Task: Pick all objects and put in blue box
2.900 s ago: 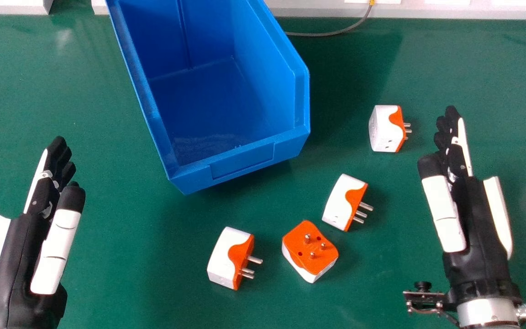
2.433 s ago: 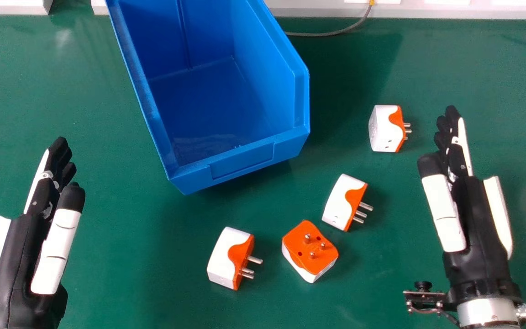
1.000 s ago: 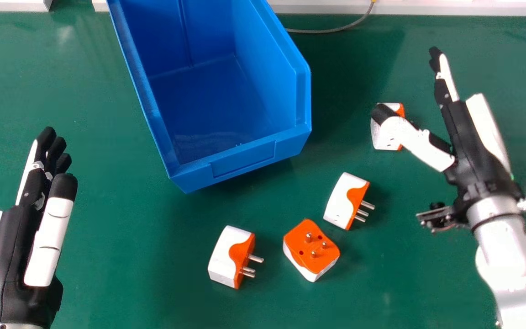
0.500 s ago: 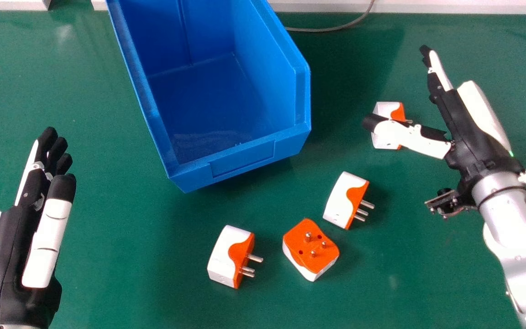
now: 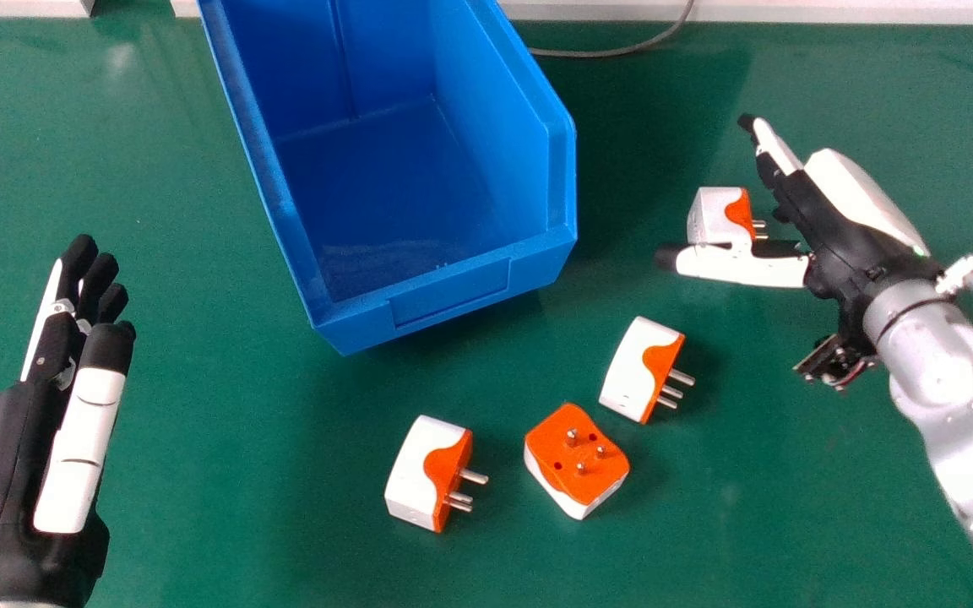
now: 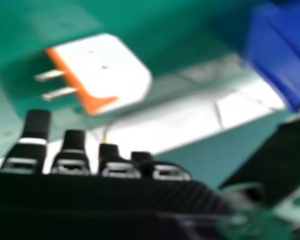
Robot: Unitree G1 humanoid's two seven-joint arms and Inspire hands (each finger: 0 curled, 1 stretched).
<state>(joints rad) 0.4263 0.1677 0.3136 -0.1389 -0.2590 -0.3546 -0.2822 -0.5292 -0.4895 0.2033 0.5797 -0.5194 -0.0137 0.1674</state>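
My right hand [image 5: 841, 219] is open around the far right white and orange plug adapter [image 5: 713, 213], its thumb lying over the adapter's near side and its fingers beyond the pins. In the right hand view the same adapter [image 6: 102, 70] appears past my hand's fingers [image 6: 72, 152], not gripped. Three more adapters lie on the green table: one on its side [image 5: 640, 369], one with pins up [image 5: 575, 456], and one farther left [image 5: 423, 473]. The blue box [image 5: 453, 291], at the upper middle, holds nothing visible. My left hand [image 5: 56, 405] is open at the lower left.
A pale ledge [image 5: 774, 12] runs along the table's far edge, with a grey cable [image 5: 613, 53] beside it behind the box. Bare green table [image 5: 225, 422] lies between my left hand and the leftmost adapter. The blue box [image 6: 280, 50] also shows in the right hand view.
My right hand moved forward from beside the adapters, its thumb swung out, and it then turned and shifted left around the far adapter. My left hand drifted slightly left. The adapters stayed put.
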